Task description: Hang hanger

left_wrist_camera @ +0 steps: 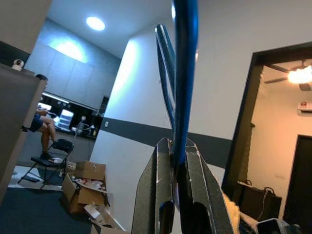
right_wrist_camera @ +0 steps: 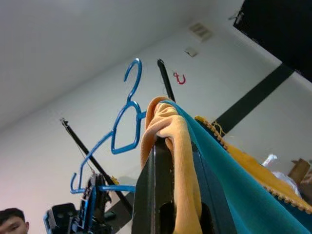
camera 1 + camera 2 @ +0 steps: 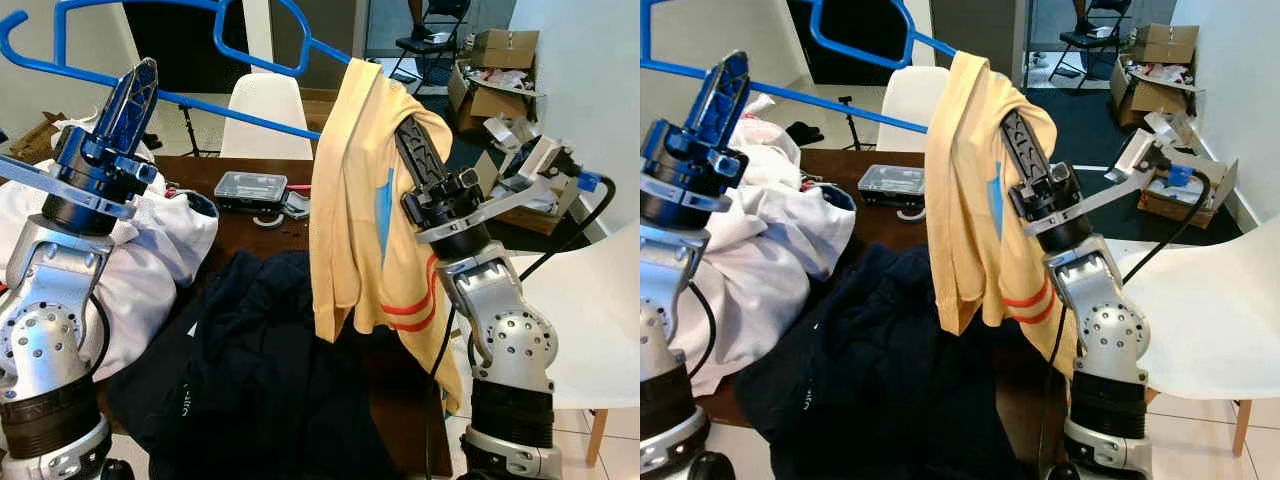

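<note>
Left claw [image 3: 138,80]: raised at the left of the scene, fingers closed on the lower bar of the hanger [image 3: 215,45]. Hanger: blue plastic, held up in the air above the desk [image 3: 255,235], its right arm running into the neck of the shirt [image 3: 355,200]. Right claw [image 2: 168,146]: raised at the right, fingers nearly together and pinching a fold of the shirt near its top. Shirt: yellow, with a blue mark on the front and red stripes low down, draped over the right arm and hanging down to desk level. Desk: dark wood. On it, left, a heap of white cloth [image 3: 150,250]; near middle, a dark garment [image 3: 260,380] spread toward the near edge; far middle, a clear box [image 3: 250,185]. Behind the desk, a white chair [image 3: 265,115]; another white chair [image 3: 590,330] at the near right. Far right, cardboard boxes [image 3: 500,70] on the floor and a black folding chair [image 3: 435,35].
</note>
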### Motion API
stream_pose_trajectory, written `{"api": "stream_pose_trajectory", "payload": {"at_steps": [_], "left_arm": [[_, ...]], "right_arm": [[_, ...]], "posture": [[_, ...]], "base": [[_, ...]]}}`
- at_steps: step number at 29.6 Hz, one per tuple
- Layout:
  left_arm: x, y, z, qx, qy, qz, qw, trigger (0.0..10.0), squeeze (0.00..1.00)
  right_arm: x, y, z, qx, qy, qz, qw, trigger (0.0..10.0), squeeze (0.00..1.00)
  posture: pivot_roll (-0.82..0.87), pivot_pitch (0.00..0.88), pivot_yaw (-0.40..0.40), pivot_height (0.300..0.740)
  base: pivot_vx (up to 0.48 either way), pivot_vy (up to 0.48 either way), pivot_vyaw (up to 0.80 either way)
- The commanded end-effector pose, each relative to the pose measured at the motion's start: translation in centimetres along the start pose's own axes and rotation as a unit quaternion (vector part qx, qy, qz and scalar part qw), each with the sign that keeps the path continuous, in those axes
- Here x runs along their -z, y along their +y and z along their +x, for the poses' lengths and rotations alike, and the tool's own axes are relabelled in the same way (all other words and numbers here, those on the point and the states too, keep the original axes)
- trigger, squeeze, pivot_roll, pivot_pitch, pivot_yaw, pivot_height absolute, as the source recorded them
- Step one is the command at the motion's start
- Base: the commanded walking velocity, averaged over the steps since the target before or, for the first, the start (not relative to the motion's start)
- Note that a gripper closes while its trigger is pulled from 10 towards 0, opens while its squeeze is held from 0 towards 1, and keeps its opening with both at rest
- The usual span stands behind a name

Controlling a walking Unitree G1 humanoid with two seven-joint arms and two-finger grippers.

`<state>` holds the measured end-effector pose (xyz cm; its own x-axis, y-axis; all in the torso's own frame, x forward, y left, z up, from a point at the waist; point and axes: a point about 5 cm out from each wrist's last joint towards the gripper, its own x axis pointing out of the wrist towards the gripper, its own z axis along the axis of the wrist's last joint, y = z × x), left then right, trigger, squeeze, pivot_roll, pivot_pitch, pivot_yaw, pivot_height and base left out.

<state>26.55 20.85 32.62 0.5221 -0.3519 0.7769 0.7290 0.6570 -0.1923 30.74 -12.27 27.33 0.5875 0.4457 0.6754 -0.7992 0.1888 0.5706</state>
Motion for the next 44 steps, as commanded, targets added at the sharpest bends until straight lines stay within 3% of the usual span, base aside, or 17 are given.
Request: {"api": "stream_pose_trajectory", "payload": {"at_steps": [1, 2, 3, 4, 5, 6, 12, 15, 16, 17, 18, 28, 35, 36, 37, 38, 44], "left_arm": [[-0.4, -0.5, 0.0, 0.018, 0.006, 0.008, 1.0, 2.5, 0.0], [-0.4, -0.6, -0.1, 0.024, 0.009, 0.007, 1.0, 4.7, 0.0], [-0.4, -0.6, -0.1, 0.024, 0.009, 0.007, 1.0, 4.7, 0.0], [-0.4, -0.7, -0.1, 0.028, 0.012, 0.006, 1.0, 10.0, 0.0], [-0.4, -0.7, -0.1, 0.028, 0.012, 0.006, 1.0, 10.0, 0.0], [-0.4, -0.7, -0.2, 0.031, 0.014, 0.006, 0.999, 10.0, 0.0], [-0.8, -0.6, -0.4, 0.031, 0.016, 0.013, 0.999, 10.0, 0.0], [-1.3, -0.3, -0.4, 0.028, 0.016, 0.029, 0.999, 10.0, 0.0], [-1.8, -0.2, -0.4, 0.027, 0.019, 0.042, 0.999, 10.0, 0.0], [-1.8, -0.2, -0.4, 0.027, 0.019, 0.042, 0.999, 10.0, 0.0], [-2.3, 0.0, -0.5, 0.027, 0.022, 0.057, 0.998, 10.0, 0.0], [-4.3, 0.1, -0.6, 0.031, 0.059, 0.143, 0.987, 10.0, 0.0], [-4.4, 0.1, -0.4, 0.03, 0.072, 0.169, 0.982, 10.0, 0.0], [-4.6, 0.2, -0.3, 0.025, 0.07, 0.179, 0.981, 10.0, 0.0], [-4.9, 0.3, -0.2, 0.02, 0.067, 0.187, 0.98, 10.0, 0.0], [-5.2, 0.4, -0.1, 0.015, 0.063, 0.193, 0.979, 10.0, 0.0], [-6.5, 1.0, 0.5, -0.016, 0.052, 0.237, 0.97, 10.0, 0.0]], "right_arm": [[1.6, 0.2, 0.3, -0.012, 0.038, 0.014, 0.999, 10.0, 0.0], [2.2, -0.2, 0.3, -0.008, 0.056, 0.01, 0.998, 10.0, 0.0], [2.2, -0.2, 0.3, -0.008, 0.056, 0.01, 0.998, 10.0, 0.0], [2.7, -0.4, 0.3, -0.008, 0.069, 0.007, 0.998, 10.0, 0.0], [2.7, -0.4, 0.3, -0.008, 0.069, 0.007, 0.998, 10.0, 0.0], [3.2, -0.8, 0.3, -0.004, 0.077, 0.004, 0.997, 10.0, 1.0], [4.8, -1.7, 0.3, 0.019, 0.111, 0.004, 0.994, 10.0, 1.0], [7.7, -2.7, -0.5, 0.057, 0.218, -0.029, 0.974, 10.0, 1.0], [9.8, -3.5, -1.8, 0.08, 0.306, -0.059, 0.947, 10.0, 0.0], [9.8, -3.5, -1.8, 0.08, 0.306, -0.059, 0.947, 10.0, 0.0], [11.3, -4.2, -3.3, 0.1, 0.369, -0.079, 0.921, 10.0, 0.0], [11.8, -7.3, -8.6, 0.175, 0.53, -0.194, 0.807, 10.0, 0.0], [11.5, -7.9, -9.2, 0.19, 0.561, -0.252, 0.765, 10.0, 0.0], [11.6, -7.9, -9.1, 0.187, 0.561, -0.254, 0.765, 4.4, 0.0], [11.7, -7.8, -9.0, 0.186, 0.561, -0.259, 0.764, 1.0, 0.0], [11.8, -7.9, -9.0, 0.185, 0.563, -0.265, 0.761, 0.0, 0.0], [11.8, -7.9, -9.2, 0.182, 0.573, -0.281, 0.748, 0.0, 0.0]], "posture": [[0.02, 0.05, -0.012, 0.74], [0.02, 0.049, -0.015, 0.74], [0.02, 0.049, -0.015, 0.74], [0.03, 0.048, -0.016, 0.74], [0.03, 0.048, -0.016, 0.74], [0.03, 0.049, -0.017, 0.74], [0.04, 0.048, -0.02, 0.74], [0.04, 0.045, -0.023, 0.74], [0.04, 0.044, -0.022, 0.74], [0.04, 0.044, -0.022, 0.74], [0.04, 0.044, -0.023, 0.74], [0.04, 0.058, -0.022, 0.74], [0.03, 0.06, -0.022, 0.74], [0.04, 0.063, -0.022, 0.74], [0.04, 0.063, -0.022, 0.74], [0.04, 0.063, -0.022, 0.74], [0.04, 0.063, -0.022, 0.74]], "base": [[0.0, 0.0, 0.0], [0.0, 0.0, 0.0], [0.0, 0.0, 0.0], [0.0, 0.0, 0.0], [0.0, 0.0, 0.0], [0.0, 0.0, 0.0], [0.0, 0.0, 0.0], [0.0, 0.0, 0.0], [0.0, 0.0, 0.0], [0.0, 0.0, 0.0], [0.0, 0.0, 0.0], [0.0, 0.0, 0.0], [0.0, 0.0, 0.0], [0.0, 0.0, 0.0], [0.0, 0.0, 0.0], [0.0, 0.0, 0.0], [0.0, 0.0, 0.0]]}}
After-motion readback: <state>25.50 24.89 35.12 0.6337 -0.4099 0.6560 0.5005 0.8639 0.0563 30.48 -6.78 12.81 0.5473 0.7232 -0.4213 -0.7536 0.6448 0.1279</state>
